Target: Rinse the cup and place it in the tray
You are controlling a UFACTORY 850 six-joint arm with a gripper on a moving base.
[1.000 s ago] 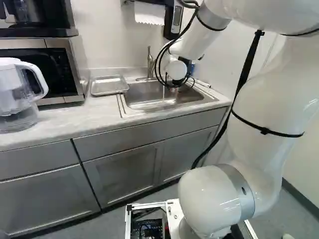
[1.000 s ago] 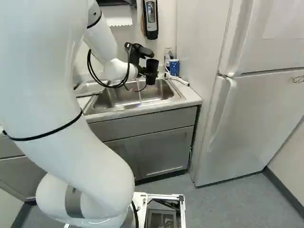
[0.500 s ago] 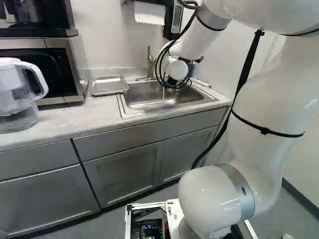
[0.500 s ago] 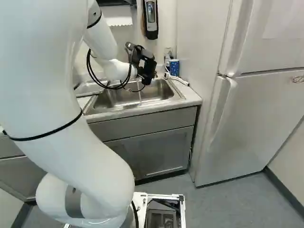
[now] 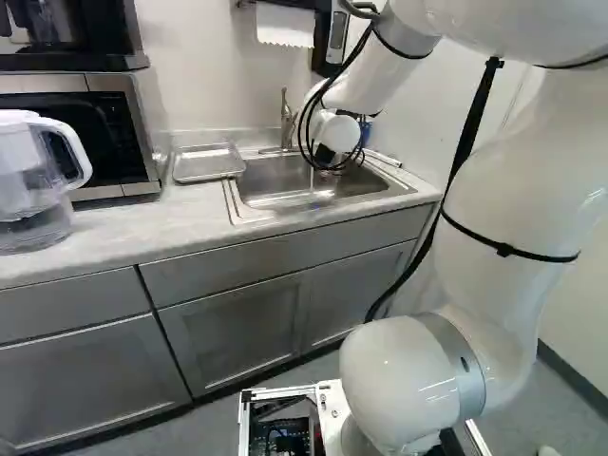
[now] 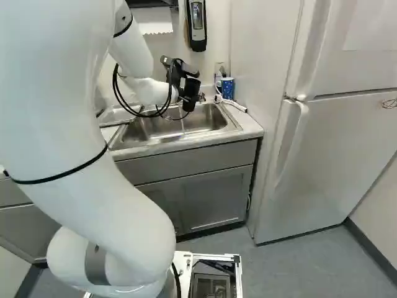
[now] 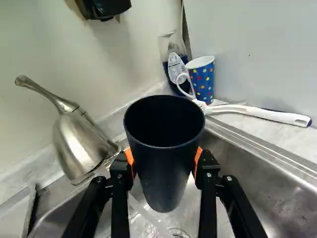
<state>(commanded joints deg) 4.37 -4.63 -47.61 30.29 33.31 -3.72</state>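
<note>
Claw (image 6: 186, 97) stands cup-wide, its orange pads (image 7: 130, 156) clamping the dark cup (image 7: 165, 163).

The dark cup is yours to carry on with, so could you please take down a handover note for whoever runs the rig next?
Claw: shut on the dark cup, one orange pad on each side.
Where: cup held over the sink; metal tray on the counter beside the sink. The spotted paper cup stands behind the sink.
Done: cup gripped, water running from the faucet. I can't tell whether the cup has been rinsed.
Left: finish or confirm the rinse, then place the cup in the tray; probably best emptied first.
</note>
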